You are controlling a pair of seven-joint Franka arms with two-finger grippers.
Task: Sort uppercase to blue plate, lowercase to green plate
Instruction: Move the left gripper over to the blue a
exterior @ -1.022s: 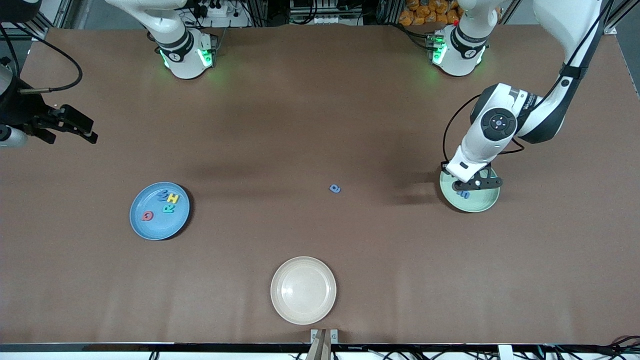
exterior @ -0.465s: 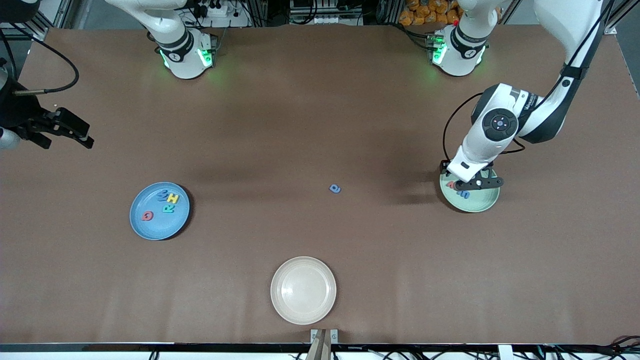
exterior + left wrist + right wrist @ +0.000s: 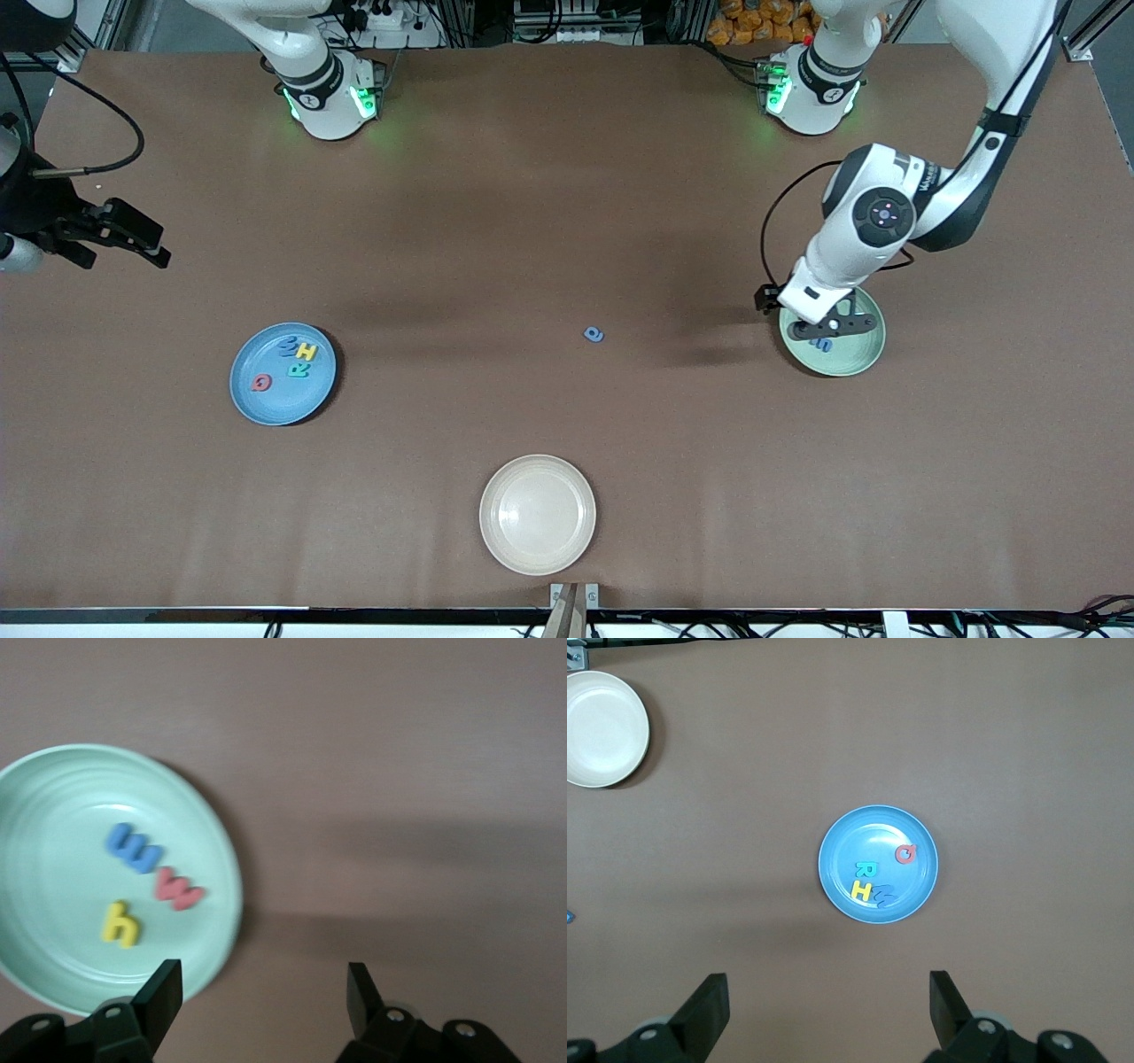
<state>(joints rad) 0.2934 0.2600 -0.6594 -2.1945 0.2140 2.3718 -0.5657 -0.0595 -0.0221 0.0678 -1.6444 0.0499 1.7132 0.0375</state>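
The green plate [image 3: 852, 354] sits toward the left arm's end of the table. The left gripper [image 3: 819, 330] hangs over its rim on the side toward the table's middle, fingers [image 3: 163, 995] spread apart and holding nothing. In the left wrist view three small letters lie loose in this plate: a blue one [image 3: 133, 849], a red w [image 3: 180, 888] just beside it, and a yellow h [image 3: 120, 924] near both. From the front only the blue one shows, the rest being under the gripper.

A blue rounded letter [image 3: 594, 334] lies alone on the bare table [image 3: 567, 177], well apart from the green plate toward the table's middle, about level with it from the front camera.

The blue plate [image 3: 257, 409] sits well apart from the green plate, toward the right arm's end, slightly nearer the front camera. It holds four capitals: a red Q [image 3: 261, 383], a teal R [image 3: 300, 369], a yellow H [image 3: 307, 352] and a blue W [image 3: 288, 346], the last three clustered, the Q a little apart.

A beige plate [image 3: 537, 514] lies nearer the front camera than the green plate, between the two coloured plates.

The right gripper [image 3: 133, 237] waits over the table edge at the right arm's end, farthest from the green plate, its fingers [image 3: 707, 1001] wide apart and empty.
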